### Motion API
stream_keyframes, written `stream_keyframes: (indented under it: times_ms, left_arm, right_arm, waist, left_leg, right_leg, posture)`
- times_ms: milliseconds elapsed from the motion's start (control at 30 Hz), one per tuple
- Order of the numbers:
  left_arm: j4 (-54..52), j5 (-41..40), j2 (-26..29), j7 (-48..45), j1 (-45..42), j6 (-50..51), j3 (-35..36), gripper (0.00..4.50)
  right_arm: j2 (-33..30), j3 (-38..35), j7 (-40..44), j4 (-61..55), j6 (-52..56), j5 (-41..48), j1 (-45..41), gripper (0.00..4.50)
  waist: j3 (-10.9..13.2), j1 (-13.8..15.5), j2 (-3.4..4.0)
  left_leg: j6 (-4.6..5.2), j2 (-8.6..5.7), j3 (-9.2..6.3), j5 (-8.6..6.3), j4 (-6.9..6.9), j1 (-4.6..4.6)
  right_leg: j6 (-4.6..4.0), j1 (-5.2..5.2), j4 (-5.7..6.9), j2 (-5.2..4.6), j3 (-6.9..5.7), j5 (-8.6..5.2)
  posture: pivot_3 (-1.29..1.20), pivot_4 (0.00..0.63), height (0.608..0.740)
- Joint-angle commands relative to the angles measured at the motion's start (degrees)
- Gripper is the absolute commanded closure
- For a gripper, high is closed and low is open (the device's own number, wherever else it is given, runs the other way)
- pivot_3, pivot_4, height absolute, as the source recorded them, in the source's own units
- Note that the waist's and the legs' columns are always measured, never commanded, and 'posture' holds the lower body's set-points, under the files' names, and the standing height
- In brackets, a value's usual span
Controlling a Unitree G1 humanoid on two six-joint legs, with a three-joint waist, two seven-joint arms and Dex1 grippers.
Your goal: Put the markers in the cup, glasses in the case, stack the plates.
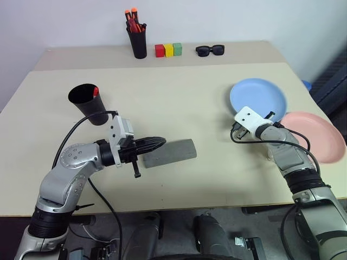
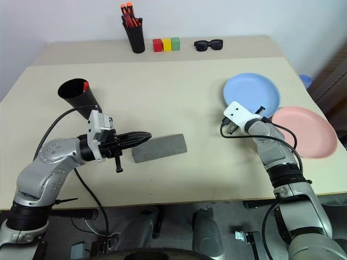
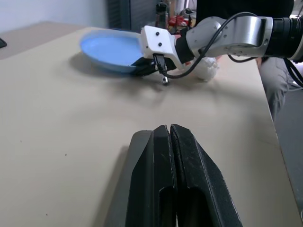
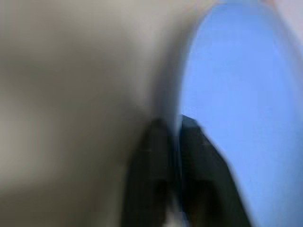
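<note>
Two plates lie side by side at the right end of the counter (image 1: 179, 97): the light blue plate (image 1: 260, 97) farther in, the salmon pink plate (image 1: 314, 135) beside it toward the right edge, their rims touching or nearly so. My right gripper (image 3: 147, 67) sits at the blue plate's near left rim, its fingers pressed together on that rim as far as I can judge; the wrist view shows the two dark fingers straddling the plate's edge, though that picture is smeared. The pink plate lies just to the right of this hand, so I judge the coming move to be a short carry rightward, and the right arm is plainly the nearer one.

My left gripper (image 1: 154, 143) hangs level over the near left of the counter, fingers fully closed and holding nothing, tips over the left end of the grey case (image 1: 171, 151). The case lies shut, long axis running left to right.

The black cup (image 1: 87, 103) stands upright behind the left arm, with a red tip showing inside. I cannot make out the wire-frame glasses; they may be inside the case.
</note>
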Motion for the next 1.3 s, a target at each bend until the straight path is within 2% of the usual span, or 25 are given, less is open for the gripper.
stream_keyframes:
  times_ms: [33, 267, 400, 500, 567, 700, 933, 967, 1033, 1200, 1300]
  left_arm:
    - [-2.5, -1.2, -0.5, 1.1, 0.3, -0.2, -0.3, 4.50]
    - [0.0, -0.7, -2.3, 0.7, -1.5, -1.3, -2.1, 4.50]
    - [3.5, 0.3, -3.8, -1.6, -4.2, -3.1, -5.0, 4.50]
    - [6.9, 0.8, -5.2, -3.7, -6.8, -4.6, -7.0, 4.50]
    - [8.9, 1.1, -5.9, -5.0, -8.5, -5.5, -8.1, 4.50]
    - [12.0, 1.8, -6.9, -6.9, -10.9, -6.8, -9.7, 4.50]
    - [12.5, 2.4, -7.8, -7.4, -12.0, -7.1, -10.4, 4.50]
    - [12.3, 2.3, -7.8, -7.3, -11.9, -7.0, -10.4, 4.50]
    - [11.5, 2.1, -7.6, -7.0, -11.7, -6.4, -10.3, 4.50]
    - [10.7, 2.0, -7.5, -6.2, -11.9, -5.5, -10.4, 4.50]
    - [10.4, 2.0, -7.7, -5.9, -12.2, -5.1, -10.6, 4.50]
  right_arm:
    - [-1.3, -0.7, 1.4, -5.8, -2.6, -0.6, 0.4, 4.45]
    - [-5.7, -7.3, 6.6, -24.6, 1.3, 2.7, 6.3, 4.45]
    - [-10.7, -16.6, 10.7, -35.6, 7.5, 6.4, 13.4, 4.45]
    - [-14.3, -26.8, 14.5, -41.3, 12.3, 9.2, 22.3, 4.45]
    - [-15.8, -32.6, 16.1, -42.8, 13.6, 9.5, 28.4, 4.45]
    - [-16.2, -39.7, 18.3, -43.8, 13.7, 9.6, 39.4, 4.45]
    - [-14.8, -42.2, 19.2, -42.9, 15.6, 11.6, 45.8, 4.45]
    - [-14.9, -42.2, 19.2, -42.7, 15.8, 11.8, 46.1, 3.76]
    - [-15.0, -42.3, 19.8, -43.3, 17.0, 13.5, 45.6, 2.97]
    - [-14.8, -43.5, 19.2, -43.5, 17.1, 15.7, 44.0, 0.47]
    - [-14.5, -45.6, 20.3, -43.7, 18.4, 19.1, 43.0, 0.47]
  waist:
    - [0.0, 0.0, 0.00]
    - [0.0, 0.2, 0.04]
    - [0.0, 1.0, 0.04]
    - [0.0, 1.8, 0.05]
    - [0.0, 1.7, 0.06]
    - [0.0, 1.4, 0.11]
    - [-0.1, 0.2, 0.21]
    - [-0.1, 0.2, 0.21]
    - [-0.1, 0.3, 0.22]
    - [-0.1, 0.4, 0.22]
    - [-0.1, 0.4, 0.21]
  left_leg:
    - [0.00, 0.00, 0.00, 0.00, 0.00, 0.00]
    - [0.00, 0.00, -0.01, 0.00, -0.01, -0.03]
    - [0.02, -0.05, -0.03, -0.01, 0.01, -0.05]
    - [0.05, -0.04, 0.03, -0.03, 0.01, -0.05]
    - [0.05, -0.02, 0.02, -0.04, 0.04, -0.06]
    - [0.09, -0.01, 0.12, -0.06, 0.11, -0.04]
    - [0.15, 0.04, 0.24, -0.09, 0.21, -0.04]
    - [0.16, 0.04, 0.24, -0.11, 0.23, -0.05]
    - [0.21, 0.04, 0.24, -0.13, 0.29, -0.06]
    - [0.37, 0.02, 0.23, -0.25, 0.55, -0.06]
    - [0.41, -0.02, 0.24, -0.28, 0.61, -0.06]
  right_leg:
    - [0.00, 0.00, 0.00, 0.00, 0.00, 0.00]
    - [0.01, -0.03, 0.00, -0.01, 0.00, 0.00]
    - [-0.09, 0.00, -0.03, -0.05, -0.01, -0.07]
    - [-0.11, -0.01, -0.05, -0.06, 0.00, -0.08]
    - [-0.11, 0.02, -0.06, -0.06, -0.04, -0.08]
    - [-0.13, 0.06, -0.06, -0.07, -0.02, -0.10]
    - [-0.15, 0.06, -0.04, -0.07, 0.05, -0.10]
    - [-0.14, 0.07, -0.04, -0.06, 0.05, -0.10]
    - [-0.14, 0.09, -0.04, -0.07, 0.05, -0.10]
    - [-0.13, 0.26, -0.11, -0.08, 0.03, -0.13]
    - [-0.12, 0.31, -0.14, -0.16, 0.03, -0.14]
  posture:
    - [0.00, 0.150, 0.740]
    - [0.00, 0.150, 0.740]
    - [0.00, 0.150, 0.740]
    - [0.00, 0.150, 0.740]
    - [0.00, 0.150, 0.740]
    - [0.00, 0.150, 0.740]
    - [0.00, 0.150, 0.740]
    - [0.00, 0.150, 0.740]
    - [0.00, 0.150, 0.740]
    - [0.00, 0.150, 0.740]
    - [0.00, 0.150, 0.740]
